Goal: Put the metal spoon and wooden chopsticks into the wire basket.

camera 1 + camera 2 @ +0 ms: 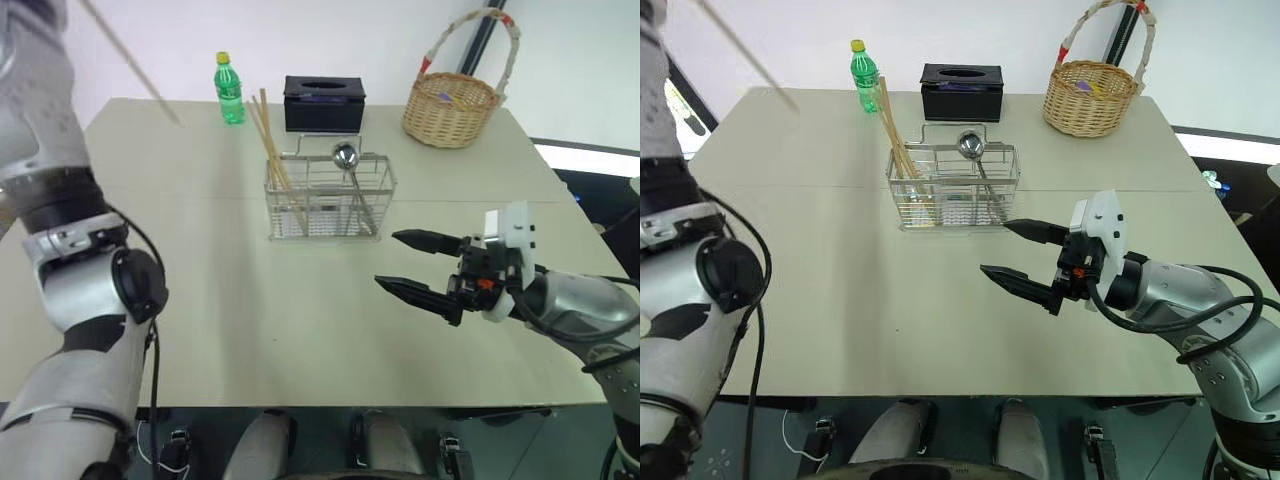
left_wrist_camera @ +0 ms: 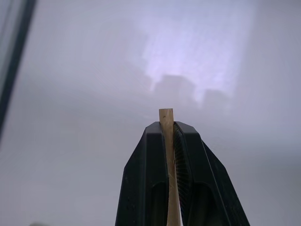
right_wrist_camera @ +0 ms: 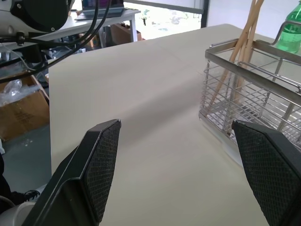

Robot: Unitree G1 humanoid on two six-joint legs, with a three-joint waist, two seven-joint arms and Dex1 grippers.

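One wooden chopstick (image 2: pixel 169 165) was clamped in my closed left gripper (image 2: pixel 170 129), raised above the table (image 1: pixel 250 320). My right gripper (image 1: pixel 410 265) stood wide open, empty. Metal spoon (image 1: pixel 347 160) and remaining chopsticks (image 1: pixel 272 160) stood in the wire basket (image 1: pixel 325 205).

Silver-grey, rounded arm shells with black joint discs and loose black cables; the right gripper (image 1: pixel 405 262) has black tapered fingers, a white bracket and an orange spot.

No text, label or number is legible.
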